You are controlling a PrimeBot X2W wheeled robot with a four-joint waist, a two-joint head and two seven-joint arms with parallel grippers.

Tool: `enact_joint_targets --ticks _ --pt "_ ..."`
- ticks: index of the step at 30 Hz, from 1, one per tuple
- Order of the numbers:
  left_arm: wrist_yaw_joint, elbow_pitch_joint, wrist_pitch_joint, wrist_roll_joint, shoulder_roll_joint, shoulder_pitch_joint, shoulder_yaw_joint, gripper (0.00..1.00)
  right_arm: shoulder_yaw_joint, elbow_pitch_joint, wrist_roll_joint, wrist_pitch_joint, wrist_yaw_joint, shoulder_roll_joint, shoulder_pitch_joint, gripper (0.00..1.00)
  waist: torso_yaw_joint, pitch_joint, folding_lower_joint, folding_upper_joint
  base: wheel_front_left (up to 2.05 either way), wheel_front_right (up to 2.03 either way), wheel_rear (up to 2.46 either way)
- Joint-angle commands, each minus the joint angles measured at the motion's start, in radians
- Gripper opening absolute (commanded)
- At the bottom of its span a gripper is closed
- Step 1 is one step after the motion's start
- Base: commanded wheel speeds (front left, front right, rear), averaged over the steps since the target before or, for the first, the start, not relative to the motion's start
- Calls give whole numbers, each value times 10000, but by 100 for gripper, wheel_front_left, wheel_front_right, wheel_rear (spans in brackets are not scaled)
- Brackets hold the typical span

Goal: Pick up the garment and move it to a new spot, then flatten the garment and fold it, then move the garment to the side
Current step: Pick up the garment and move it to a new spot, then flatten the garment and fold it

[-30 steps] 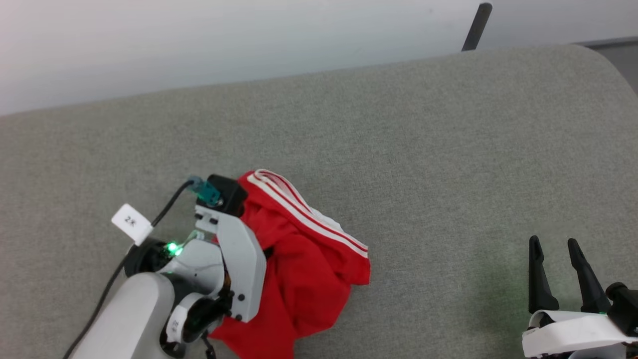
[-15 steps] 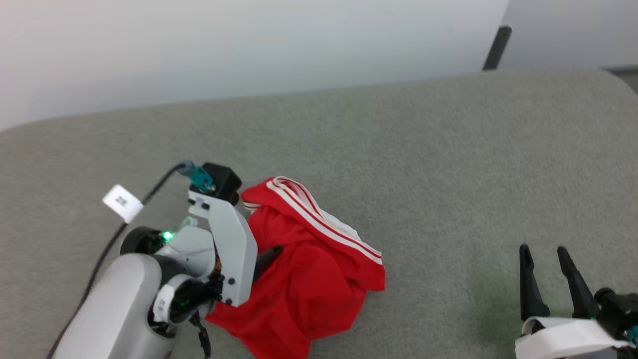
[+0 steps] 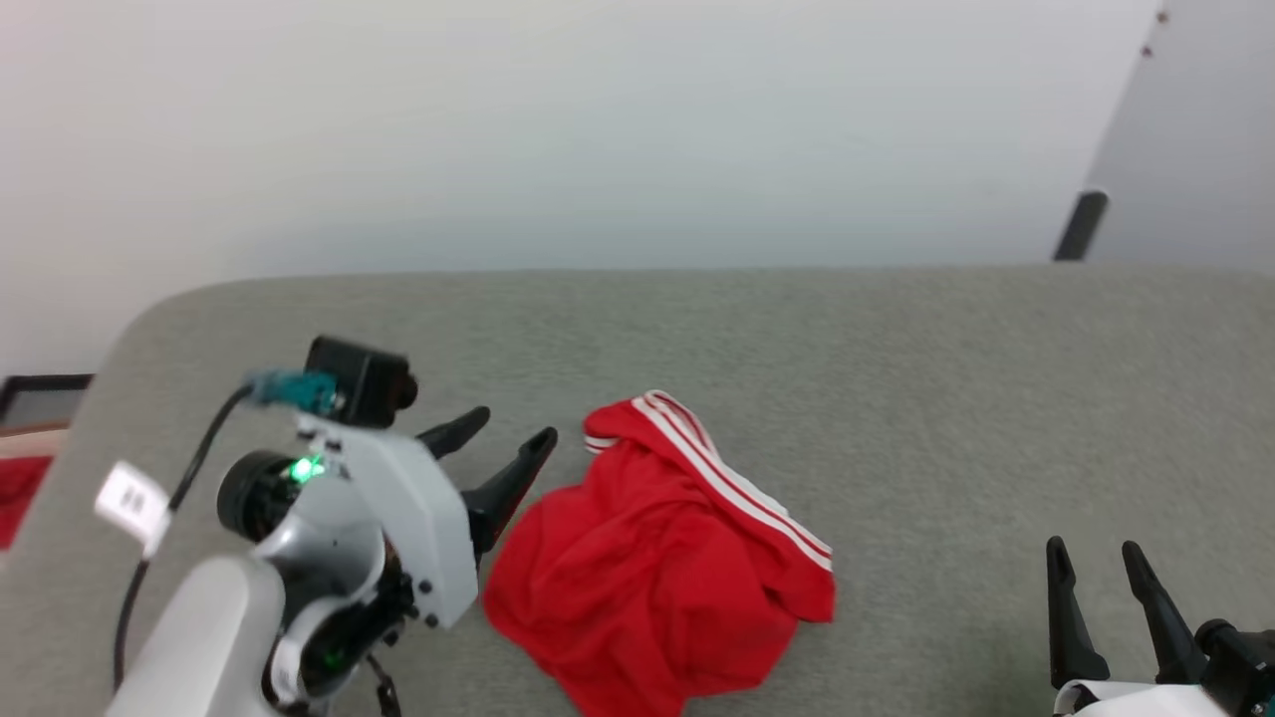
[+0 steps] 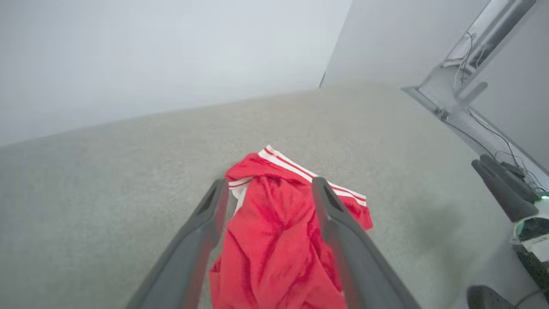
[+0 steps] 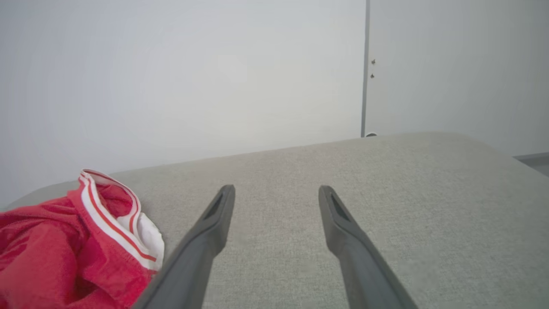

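Red garment [image 3: 657,568]: it lay crumpled in a heap on the grey surface [image 3: 896,378], about the middle of your head view and close to the near side.
Long axis: the heap had no clear length, but its white-striped trim ran on a diagonal from the far left end down toward your right. The bunched red body sat on the near left of that band.
White part: in your right wrist view a white patch showed under the trim.
Left claw [image 3: 516,424]: your fingers were spread and held nothing. They pointed away from you, just beside the garment's left edge. In your left wrist view the cloth lay between the two fingers, and you could not tell whether they touched it.
Right claw [image 3: 1092,548]: it was spread and empty, low on your right, well apart from the garment.
Edges: the surface's far edge ran along a pale wall [image 3: 598,129], with a rounded corner at far left, near your left arm.
Open room: bare grey lay wide between the garment and your right claw, and beyond the garment to the far edge.
Beyond the left edge: a red scrap [image 3: 20,498] sat off the surface.
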Motion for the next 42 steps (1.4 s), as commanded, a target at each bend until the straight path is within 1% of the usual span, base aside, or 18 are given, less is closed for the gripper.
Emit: enact_joint_targets --ticks 1,4,10,17,20,21,24,28,36,42 --pt "-86 -7 -217 89 -4 195 24 100 -21 -49 47 -2 1 -35 117 100 467 -397 0 0 0 0 0" --pt "-300 74 -1455 299 25 635 140 100 -18 -88 45 6 1 -68 245 100 697 -483 0 0 0 0 0" --pt "-458 506 -4284 1101 -2 1442 432 100 -46 -49 75 7 1 -86 425 100 1130 -645 0 0 0 0 0" --pt "-448 1506 -6812 1543 -61 2204 885 100 -99 42 17 -9 1 -69 613 100 1496 -831 0 0 0 0 0" --pt "-286 1777 -7642 1605 -166 2610 1128 100 -108 56 0 -14 1 -58 673 100 1565 -889 0 0 0 0 0" --pt "-230 1873 -7858 1664 -118 2754 1237 100 -101 56 -4 -15 1 -53 702 100 1576 -899 0 0 0 0 0" --pt "-127 2014 -8304 1638 -188 3145 1396 100 -104 55 18 -10 1 -44 768 100 1624 -920 0 0 0 0 0" --pt "-65 2014 -8513 1558 -271 3408 1479 100 -146 26 20 24 1 -36 787 100 1716 -917 0 0 0 0 0" --pt "-41 1984 -8646 1598 -191 3461 1517 100 -58 -23 14 94 1 -46 742 100 1748 -837 0 0 0 0 0" --pt "60 1874 -8537 1640 -114 3352 1480 100 101 -29 103 279 1 -64 679 100 1730 -763 0 0 0 0 0"
